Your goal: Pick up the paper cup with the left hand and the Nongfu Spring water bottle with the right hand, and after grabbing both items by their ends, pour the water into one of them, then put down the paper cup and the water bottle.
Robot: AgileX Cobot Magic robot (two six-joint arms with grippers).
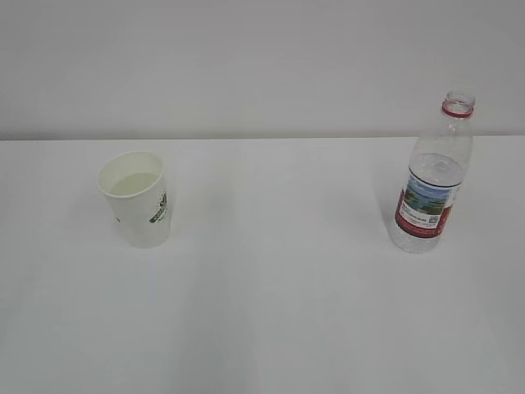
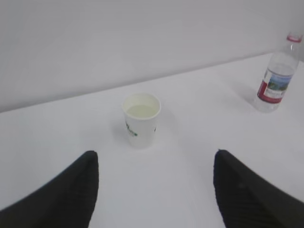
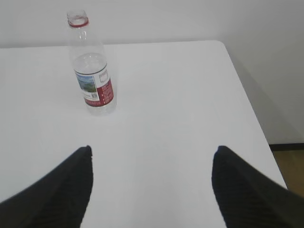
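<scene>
The white paper cup [image 1: 137, 199] with a green logo stands upright on the left of the table, with water [image 1: 134, 182] inside it. In the left wrist view the paper cup [image 2: 141, 119] stands well ahead of my left gripper [image 2: 155, 154], which is open and empty. The uncapped Nongfu Spring water bottle [image 1: 432, 182] stands upright on the right, red label facing the front. From the right wrist the bottle [image 3: 91, 71] is ahead and to the left of my right gripper [image 3: 152, 149], open with nothing between its fingers. Neither arm shows in the exterior view.
The white table [image 1: 279, 279] carries only the cup and bottle. A plain white wall [image 1: 246, 57] rises behind it. The table's right edge and rounded far corner [image 3: 223, 45] show in the right wrist view, with floor [image 3: 289, 161] beyond.
</scene>
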